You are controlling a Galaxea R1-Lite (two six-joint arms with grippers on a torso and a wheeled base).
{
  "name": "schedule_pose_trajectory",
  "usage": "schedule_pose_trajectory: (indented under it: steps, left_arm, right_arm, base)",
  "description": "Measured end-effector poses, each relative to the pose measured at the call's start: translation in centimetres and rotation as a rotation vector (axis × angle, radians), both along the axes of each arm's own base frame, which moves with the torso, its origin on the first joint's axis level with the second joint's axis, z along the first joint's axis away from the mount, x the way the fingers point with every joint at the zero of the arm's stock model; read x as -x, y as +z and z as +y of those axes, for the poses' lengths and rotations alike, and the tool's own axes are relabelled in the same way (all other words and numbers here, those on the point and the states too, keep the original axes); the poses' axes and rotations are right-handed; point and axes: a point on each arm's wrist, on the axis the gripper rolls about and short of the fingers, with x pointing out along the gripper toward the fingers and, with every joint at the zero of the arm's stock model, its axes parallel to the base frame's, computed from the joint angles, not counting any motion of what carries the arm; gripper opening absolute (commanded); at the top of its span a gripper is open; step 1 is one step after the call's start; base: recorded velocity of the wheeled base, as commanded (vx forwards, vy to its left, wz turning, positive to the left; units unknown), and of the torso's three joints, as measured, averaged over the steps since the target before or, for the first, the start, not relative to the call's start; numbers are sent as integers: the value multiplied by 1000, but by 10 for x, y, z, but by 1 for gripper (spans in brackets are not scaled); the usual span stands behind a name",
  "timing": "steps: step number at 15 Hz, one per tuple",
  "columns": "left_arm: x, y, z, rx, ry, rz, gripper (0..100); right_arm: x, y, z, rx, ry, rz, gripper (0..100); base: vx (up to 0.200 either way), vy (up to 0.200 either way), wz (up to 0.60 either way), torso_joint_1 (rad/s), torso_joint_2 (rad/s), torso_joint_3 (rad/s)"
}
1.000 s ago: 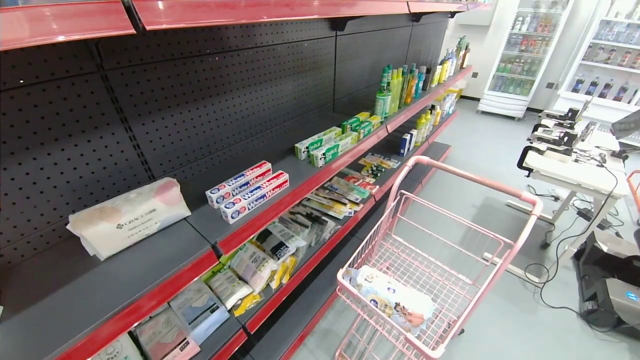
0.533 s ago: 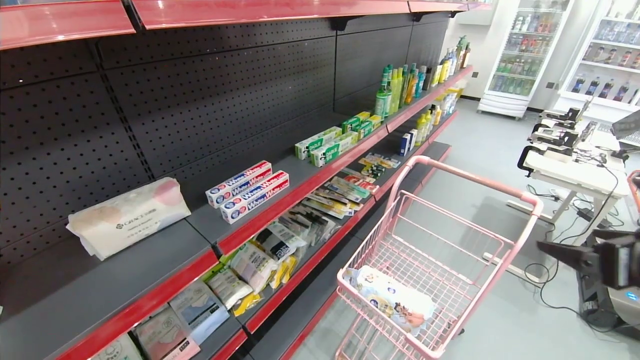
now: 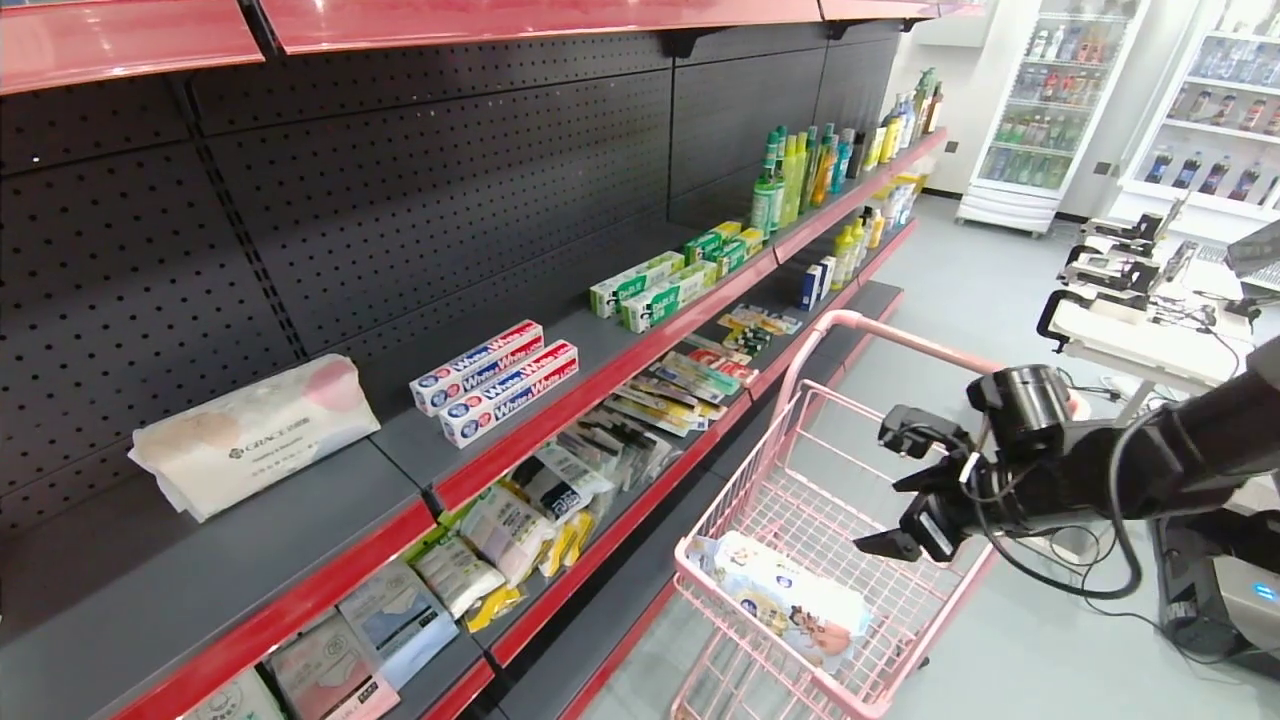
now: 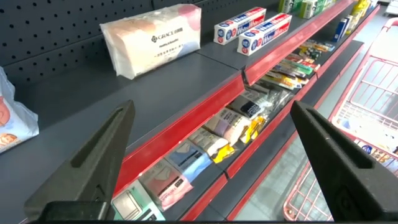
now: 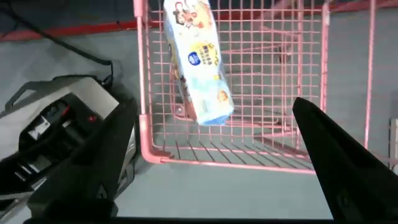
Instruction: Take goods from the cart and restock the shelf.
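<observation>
Right end effector (image 3: 872, 490) hangs over the pink cart (image 3: 868, 331), close to the handle end and above the wire basket. Its fingers are spread wide with nothing between them. Left end effector (image 4: 211, 106) is also spread wide and empty, and it faces the shelf (image 3: 250, 545) from the front.

One blue-and-white soft pack (image 3: 790, 605) lies on the wire floor of the cart, in the corner farthest from the handle and apart from the right end effector. The cart stands on the grey floor just beside the shelf unit.

On the grey shelf board, a white tissue pack (image 3: 255, 435) lies against the perforated back panel. Two toothpaste boxes (image 3: 495, 380) lie side by side next along the board, touching each other. Farther along are green-and-white boxes (image 3: 655, 290), then a row of upright bottles (image 3: 800, 175). The left wrist view catches another soft bag (image 4: 12, 118) at the near end of that same board.

On the board below, flat packets (image 3: 500, 530) lie overlapping in a row behind the red front edge.

Past the cart stands a white bench (image 3: 1140, 345) with gear and cables on it, and behind it are glass-door fridges (image 3: 1040, 110) with drinks inside.
</observation>
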Motion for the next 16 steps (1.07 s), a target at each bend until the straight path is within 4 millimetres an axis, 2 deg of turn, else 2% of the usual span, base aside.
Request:
schedule_pose_trajectory:
  steps: [2, 5, 8, 16]
  left_arm:
    - [0, 0, 0, 0, 0, 0, 100]
    - [0, 0, 0, 0, 0, 0, 100]
    - [0, 0, 0, 0, 0, 0, 100]
    - [0, 0, 0, 0, 0, 0, 100]
  right_arm:
    - [-8, -27, 12, 17, 56, 43, 100]
    - [-8, -53, 16, 37, 90, 110, 100]
    - [-14, -67, 17, 46, 105, 129, 100]
    - [-25, -85, 23, 75, 167, 128, 100]
  base:
    - [0, 0, 0, 0, 0, 0]
    - [0, 0, 0, -79, 173, 84]
    - [0, 0, 0, -82, 191, 97]
    - [0, 0, 0, -105, 228, 120]
